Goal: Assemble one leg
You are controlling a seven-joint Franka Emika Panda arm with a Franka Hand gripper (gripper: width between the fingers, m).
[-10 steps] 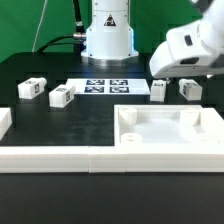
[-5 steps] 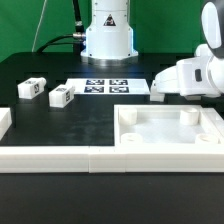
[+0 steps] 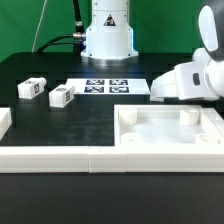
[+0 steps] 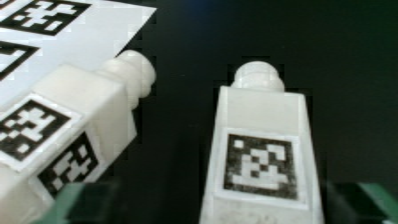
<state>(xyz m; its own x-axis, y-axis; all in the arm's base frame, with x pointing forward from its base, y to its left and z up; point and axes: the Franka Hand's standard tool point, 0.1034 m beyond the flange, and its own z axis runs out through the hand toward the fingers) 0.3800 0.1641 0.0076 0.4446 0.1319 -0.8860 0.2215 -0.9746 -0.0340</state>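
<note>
In the wrist view two legs lie side by side on the black table, each a white block with a square tag and a round peg end. One leg (image 4: 263, 140) lies between my fingers; the other leg (image 4: 71, 125) lies just beside it. My gripper (image 4: 222, 212) is open, with its fingertips (image 4: 365, 200) low on either side of the first leg and not touching it. In the exterior view my hand (image 3: 188, 82) hides both of these legs. Two more legs (image 3: 31, 88) (image 3: 62, 95) lie at the exterior view's left.
The marker board (image 3: 105, 86) lies in front of the robot base and also shows in the wrist view (image 4: 45, 25). The large white tray-like piece (image 3: 170, 140) sits at the front right. White border rails (image 3: 60, 158) run along the front and left.
My hand has come down over the two right-hand legs, which it now hides. In the last half second it barely moved.
</note>
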